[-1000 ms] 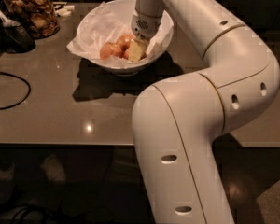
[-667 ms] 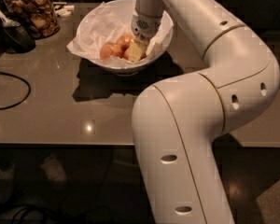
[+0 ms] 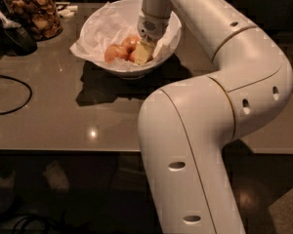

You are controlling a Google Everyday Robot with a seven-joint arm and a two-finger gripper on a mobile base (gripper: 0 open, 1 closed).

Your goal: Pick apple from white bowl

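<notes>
The white bowl (image 3: 162, 56) stands on the grey table, lined with crumpled white paper (image 3: 100, 30). Two orange-pink apples (image 3: 112, 52) (image 3: 129, 43) lie in its middle. A sliver of a redder apple (image 3: 132, 57) shows right against the gripper, mostly hidden by it. My gripper (image 3: 143, 53) reaches down from the white arm into the bowl, at the right side of the apples and touching or nearly touching them.
A glass jar of brown snacks (image 3: 34, 13) stands at the table's back left beside a dark object (image 3: 10, 33). A black cable (image 3: 10, 94) loops at the left. My large white arm (image 3: 200, 130) fills the right foreground over the table's front edge.
</notes>
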